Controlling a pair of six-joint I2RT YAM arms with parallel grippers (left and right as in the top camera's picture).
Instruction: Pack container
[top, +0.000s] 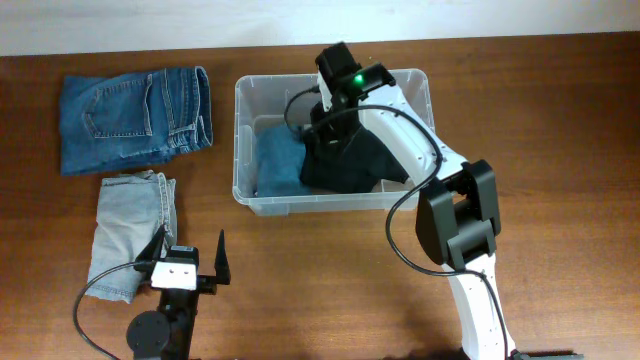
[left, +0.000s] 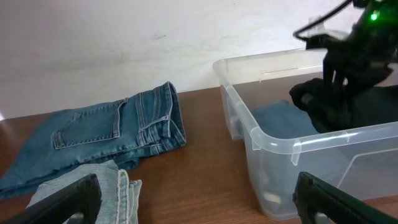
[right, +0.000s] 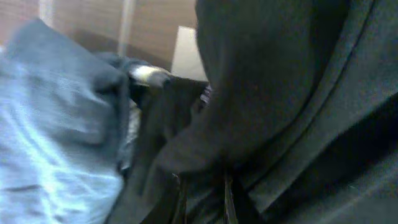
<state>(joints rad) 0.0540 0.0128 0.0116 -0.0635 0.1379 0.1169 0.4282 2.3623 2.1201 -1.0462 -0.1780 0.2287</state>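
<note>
Brown wooden surface (top: 560, 150) runs up to a white wall at its far edge. The large clear plastic rectangular container (top: 330, 206) sits near the middle of that far edge. Folded dark blue denim jeans (top: 130, 118) lie at the far left corner, with folded pale grey-blue jeans (top: 128, 235) nearer the front, along the left edge. A crumpled black garment (top: 350, 165) and a folded blue garment (top: 278, 160) lie in the container. The right end effector (right: 204, 199) reaches into the container, its fingers slightly open at the black garment. The left end effector (top: 190, 255) is spread wide above the near left edge.
</note>
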